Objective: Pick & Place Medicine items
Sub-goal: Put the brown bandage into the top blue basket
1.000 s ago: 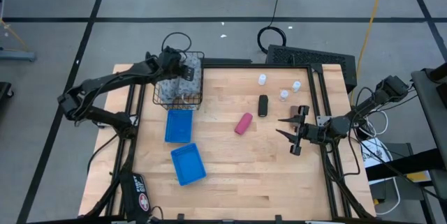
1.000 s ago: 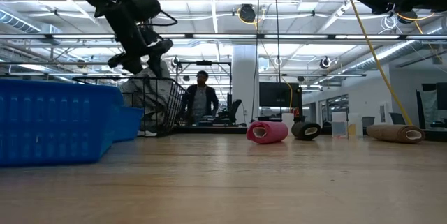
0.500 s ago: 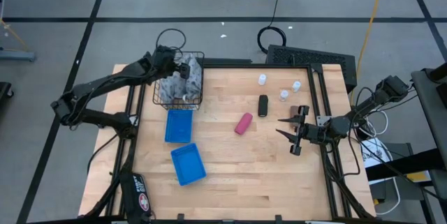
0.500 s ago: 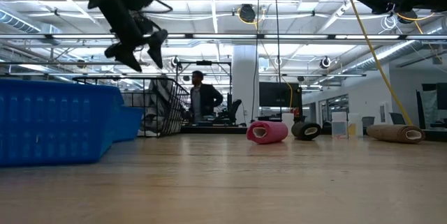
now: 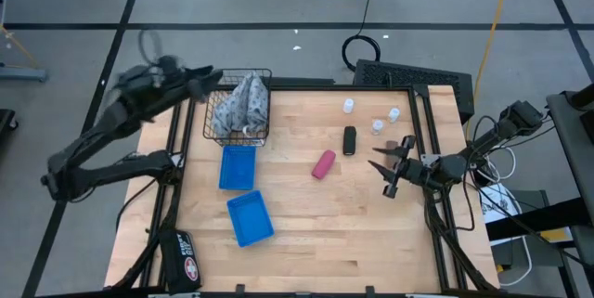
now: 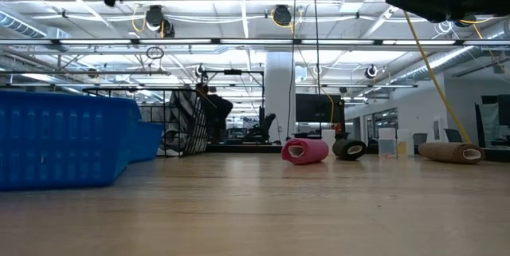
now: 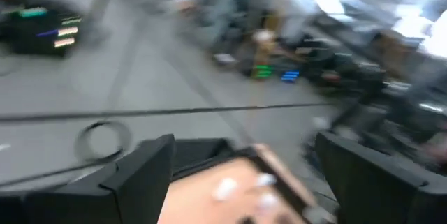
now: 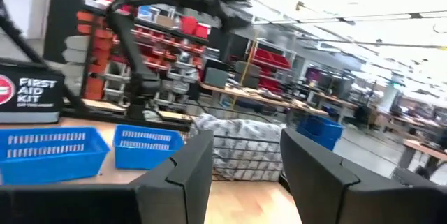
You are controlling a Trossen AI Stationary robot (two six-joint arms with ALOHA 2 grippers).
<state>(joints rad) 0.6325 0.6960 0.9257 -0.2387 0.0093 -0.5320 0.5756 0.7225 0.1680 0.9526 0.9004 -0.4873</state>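
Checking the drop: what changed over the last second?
The left gripper opened, let go of the grey patterned cloth bundle, which now lies in the black wire basket, and swung off the table's left edge. The right gripper, open, shifted slightly. Pink tube, black roll and blue trays stayed.

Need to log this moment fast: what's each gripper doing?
Left gripper: open, empty, off the table's back-left corner.
Right gripper: open, empty, at the table's right edge.
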